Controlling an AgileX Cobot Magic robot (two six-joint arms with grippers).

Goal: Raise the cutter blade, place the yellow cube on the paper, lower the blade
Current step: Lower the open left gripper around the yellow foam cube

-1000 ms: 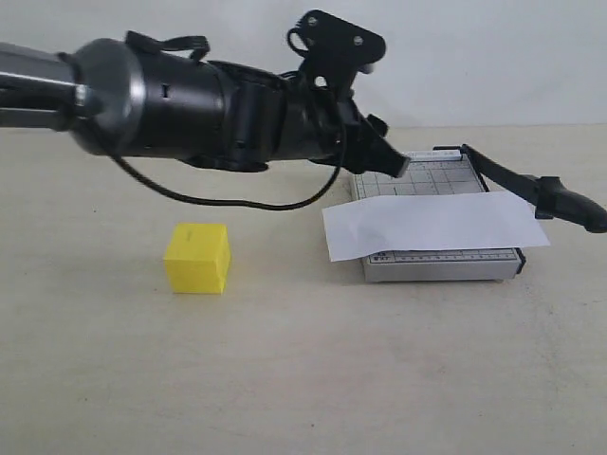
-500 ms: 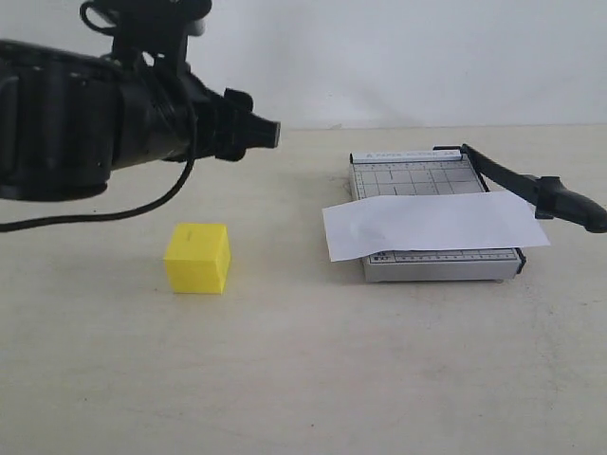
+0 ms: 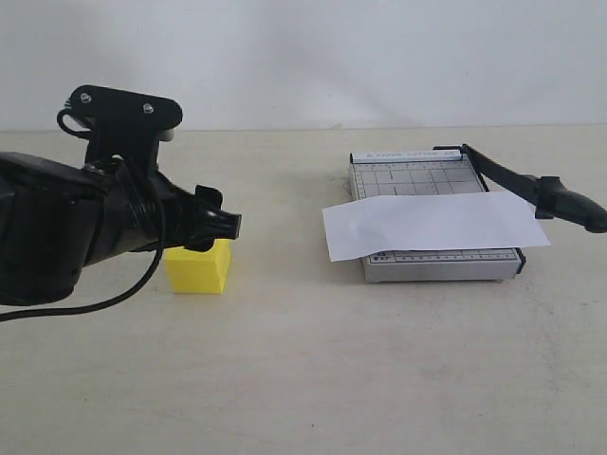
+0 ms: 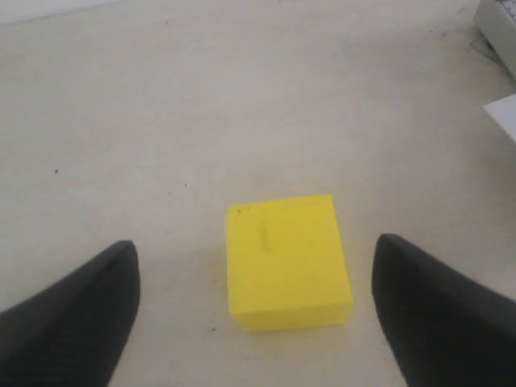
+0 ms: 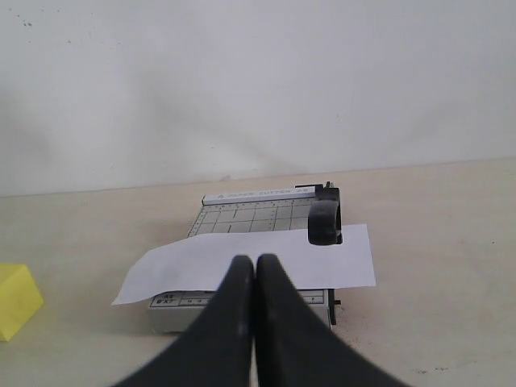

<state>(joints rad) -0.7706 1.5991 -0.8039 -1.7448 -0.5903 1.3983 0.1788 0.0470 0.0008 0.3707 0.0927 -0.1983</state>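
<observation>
ok so you're on the pick-up bit here: your left gripper (image 4: 254, 246) has its jaws spread wide over the yellow cube (image 4: 286, 262), one finger on each side with bare table (image 4: 161, 121) showing in both gaps, so nothing is gripped yet. The cube sits flat on the table, well apart from the grey cutter base (image 3: 441, 268), over on the left arm's side. In the wrist view the cube is closer to one finger than the other and looks a hair skewed to the jaw line, so I'd centre up and square the wrist to its faces before you come down, otherwise one pad hits first and shoves it. Get low enough that the pads land mid-face, not on the top edge, then close gently. The cutter blade (image 3: 517, 180) looks lifted off the paper (image 3: 432, 226), its handle hanging out past the base, but I can't tell how high, so bring the cube in from above and keep off that handle. The paper overhangs the base at both ends and looks loose, so set the cube straight down, no sliding. Your right gripper (image 5: 255, 266) is pinched together on nothing, facing the cutter, fine there
</observation>
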